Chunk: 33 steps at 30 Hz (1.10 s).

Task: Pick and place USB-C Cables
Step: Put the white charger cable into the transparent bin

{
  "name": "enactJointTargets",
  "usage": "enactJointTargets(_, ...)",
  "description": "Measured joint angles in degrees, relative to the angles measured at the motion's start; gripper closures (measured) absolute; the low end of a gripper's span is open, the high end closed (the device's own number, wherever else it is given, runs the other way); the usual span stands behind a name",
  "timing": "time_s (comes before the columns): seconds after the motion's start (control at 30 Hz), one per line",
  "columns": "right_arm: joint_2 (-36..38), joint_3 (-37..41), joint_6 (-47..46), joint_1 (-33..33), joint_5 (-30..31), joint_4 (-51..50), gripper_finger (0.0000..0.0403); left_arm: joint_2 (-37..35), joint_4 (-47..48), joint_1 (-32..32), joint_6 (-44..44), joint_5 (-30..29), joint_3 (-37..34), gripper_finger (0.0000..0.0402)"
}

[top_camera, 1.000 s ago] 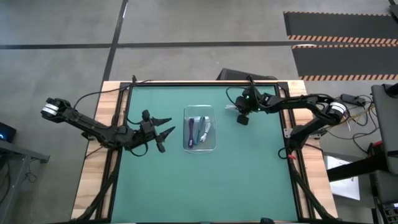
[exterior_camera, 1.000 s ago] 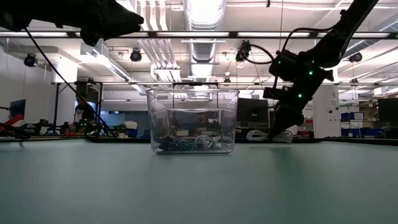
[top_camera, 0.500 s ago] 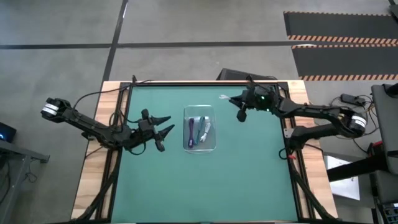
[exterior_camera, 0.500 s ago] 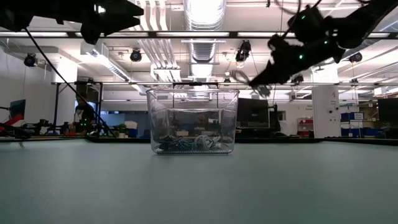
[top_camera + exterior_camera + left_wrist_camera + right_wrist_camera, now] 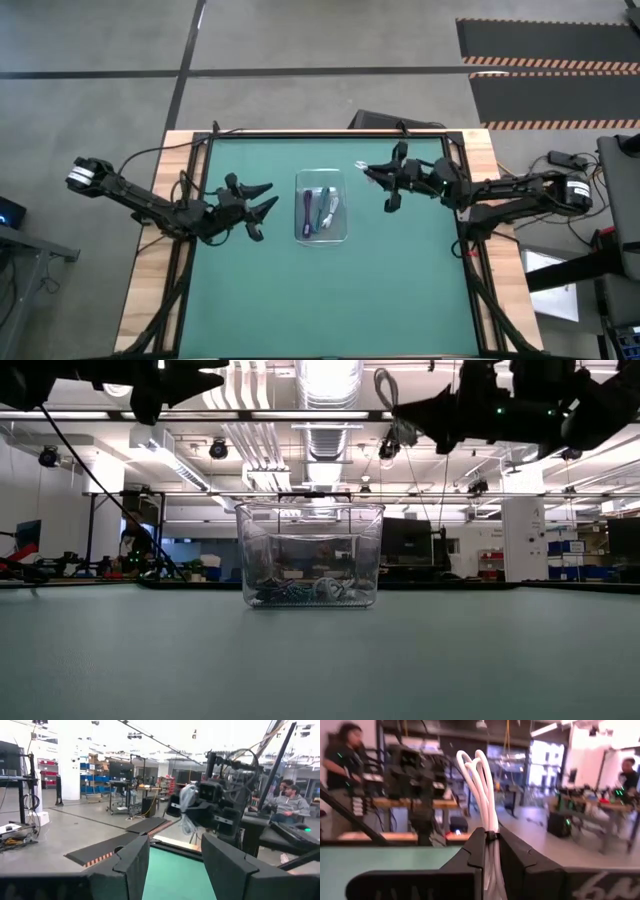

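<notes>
Right of centre in the high view, the right end effector (image 5: 368, 172) pinches a white USB-C cable (image 5: 482, 790) above the table (image 5: 400, 280); left end effector (image 5: 268, 198) is partly open beside the tray (image 5: 321, 238).

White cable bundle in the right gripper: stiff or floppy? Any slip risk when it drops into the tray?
Probably semi-stiff: the white cable bundle has its loops standing upright above the right gripper, not drooping. Likely light, since a narrow pinch carries it aloft. The smooth jacket may slip. Over the clear tray it should land compactly, as a tie binds it.
</notes>
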<state>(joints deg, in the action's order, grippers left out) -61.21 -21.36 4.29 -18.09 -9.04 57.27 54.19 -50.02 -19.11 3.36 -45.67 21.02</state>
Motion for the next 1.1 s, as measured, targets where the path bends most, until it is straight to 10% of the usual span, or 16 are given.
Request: enactJointTargets(1.1, -18.84, -0.29, -4.27, 5.52, -1.09, 32.72, 0.038, 23.02, -19.97, 1.1, 10.6, 1.14, 10.16, 0.0237)
